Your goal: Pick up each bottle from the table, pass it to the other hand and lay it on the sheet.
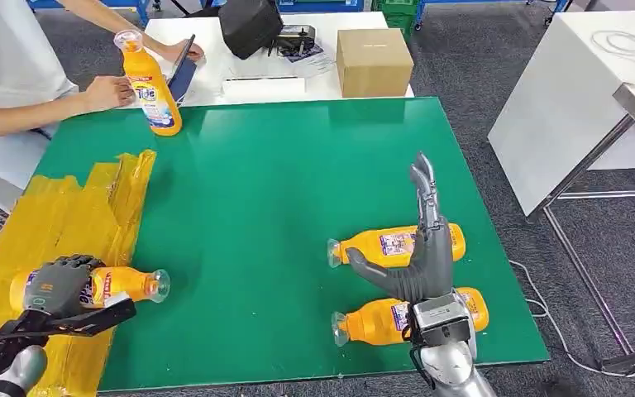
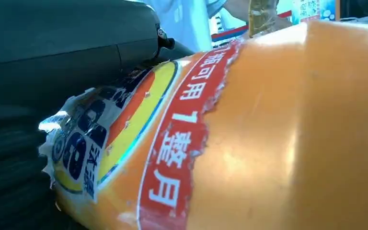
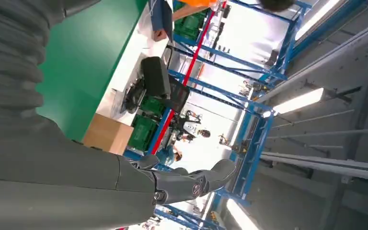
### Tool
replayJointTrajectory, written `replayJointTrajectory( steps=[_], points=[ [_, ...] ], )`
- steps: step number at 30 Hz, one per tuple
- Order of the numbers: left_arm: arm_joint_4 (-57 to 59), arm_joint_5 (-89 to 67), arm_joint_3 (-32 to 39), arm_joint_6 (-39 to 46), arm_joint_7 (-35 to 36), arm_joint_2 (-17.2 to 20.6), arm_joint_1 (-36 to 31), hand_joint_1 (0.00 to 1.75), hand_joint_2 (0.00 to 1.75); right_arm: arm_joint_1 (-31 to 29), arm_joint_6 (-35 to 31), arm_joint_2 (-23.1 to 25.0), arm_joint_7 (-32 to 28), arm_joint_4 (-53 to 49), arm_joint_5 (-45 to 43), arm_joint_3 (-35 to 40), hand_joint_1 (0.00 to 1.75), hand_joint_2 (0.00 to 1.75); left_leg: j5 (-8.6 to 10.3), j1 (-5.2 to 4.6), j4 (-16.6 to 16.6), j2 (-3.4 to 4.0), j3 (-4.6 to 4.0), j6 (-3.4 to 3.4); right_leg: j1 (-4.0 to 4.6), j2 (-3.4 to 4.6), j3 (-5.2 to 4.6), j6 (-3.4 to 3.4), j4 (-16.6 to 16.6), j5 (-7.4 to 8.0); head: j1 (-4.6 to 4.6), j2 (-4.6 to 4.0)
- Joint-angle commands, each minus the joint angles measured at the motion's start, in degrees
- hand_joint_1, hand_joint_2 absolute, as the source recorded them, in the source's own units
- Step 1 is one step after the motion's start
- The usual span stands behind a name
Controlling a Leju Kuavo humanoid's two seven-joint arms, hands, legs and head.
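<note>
Left hand (image 1: 62, 285) grips bottle (image 1: 124, 284), torn label (image 2: 124, 143) close-up; right hand (image 1: 423, 248) spread

Bright, even indoor light. From the head view the green counter (image 1: 298, 207) shows soft pale sheen near its far edge and faint shadows. The left wrist view is blurred at close range. Ceiling strip lights (image 3: 299, 101) glare white in the right wrist view.
</note>
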Motion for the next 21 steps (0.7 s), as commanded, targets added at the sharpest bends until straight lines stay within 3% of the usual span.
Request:
replayJointTrajectory(
  steps=[1,9,16,21],
  points=[
    [5.01,1.66,-2.24,-1.72,-0.09,-3.88,-0.07,0.02,1.75,-2.11,0.52,-0.22,0.57,2.15,-0.15,-0.74,0.00,1.75,-0.02,-0.03,-0.11,0.05,0.19,0.03,-0.01,-0.01,0.18,-0.04,-0.10,-0.02,0.00,0.00],
    [5.49,1.33,-0.91,5.56,0.80,-6.88,-0.32,0.00,1.75,-2.60,0.17,-0.12,1.14,2.87,0.49,-0.43,0.00,1.75,-0.01,-0.01,-0.11,-0.01,0.21,0.03,0.02,-0.09,0.25,-0.05,-0.15,0.00,0.00,0.00],
    [-0.87,7.66,2.89,16.68,-6.83,-11.89,2.35,0.00,1.75,-2.96,0.46,-0.56,1.18,4.41,0.50,0.45,0.00,1.75,-0.07,-0.02,-0.08,0.05,0.19,0.06,0.01,-0.04,0.24,-0.04,-0.14,-0.04,0.02,0.00],
    [-6.50,10.73,4.74,19.51,-9.44,-14.52,3.70,0.00,1.75,-2.41,0.21,-0.80,1.27,4.80,0.81,0.87,0.00,1.75,-0.02,-0.03,-0.03,-0.06,-0.01,0.03,-0.03,-0.11,0.05,-0.02,-0.08,-0.03,0.00,0.00]
  ],
)
